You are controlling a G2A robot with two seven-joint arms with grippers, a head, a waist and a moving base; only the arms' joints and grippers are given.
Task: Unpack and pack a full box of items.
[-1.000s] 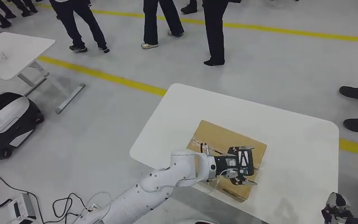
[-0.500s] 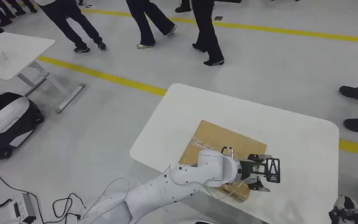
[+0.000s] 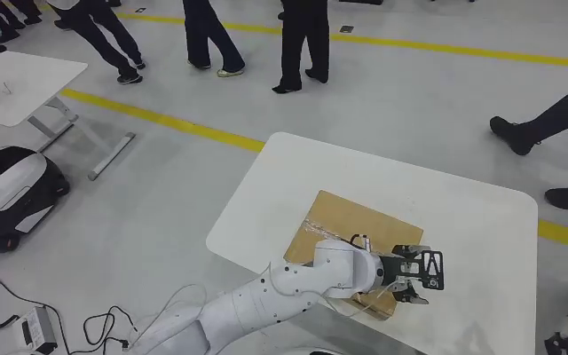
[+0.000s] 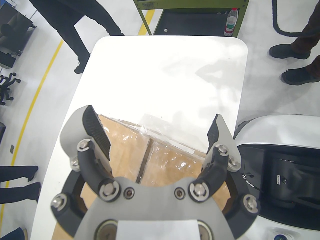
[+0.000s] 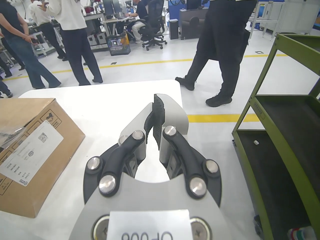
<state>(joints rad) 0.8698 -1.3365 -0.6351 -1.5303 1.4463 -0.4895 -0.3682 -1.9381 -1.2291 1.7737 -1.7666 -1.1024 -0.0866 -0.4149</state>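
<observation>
A closed cardboard box (image 3: 355, 222) lies on the white table (image 3: 355, 169), near its front edge. Clear tape runs along the top seam of the box (image 4: 160, 156). My left gripper (image 3: 417, 277) hovers over the right end of the box, and in its own wrist view the left gripper (image 4: 152, 116) is open with nothing between the fingers. My right gripper (image 5: 157, 101) is shut and empty above the bare table (image 5: 100, 101). The box (image 5: 30, 136), with a white label on its side, stands apart from it to one side.
A green shelf cart (image 5: 287, 126) stands right beside the table's edge, with a water bottle (image 4: 231, 22) on its lower shelf. People walk on the floor beyond the table. Bare tabletop (image 4: 162, 76) stretches past the box.
My left gripper swung to the right, from over the middle of the box to its right end, then held still. The right arm dropped out at the top view's lower right corner.
</observation>
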